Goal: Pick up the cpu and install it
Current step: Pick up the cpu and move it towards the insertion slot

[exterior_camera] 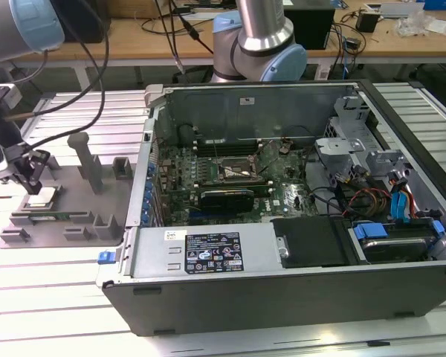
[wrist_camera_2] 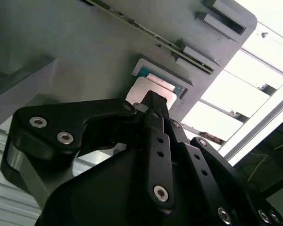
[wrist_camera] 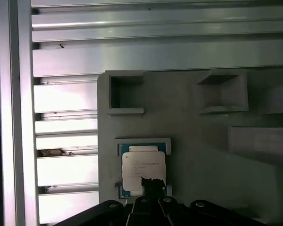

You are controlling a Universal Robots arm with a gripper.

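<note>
- Where the cpu lies flat in a shallow nest of the grey tray, it sits on the desk at the exterior view's left, well apart from the open computer case.
- Gripper: fingers drawn together to a narrow tip, holding nothing, poised over one edge of the cpu. Contact cannot be confirmed.
- Handling, as judged: light, thin, rigid, with a smooth and likely slippery lid. Grip by opposite rim edges.
- Appearance: square, shiny silver lid, thin green border.
</note>
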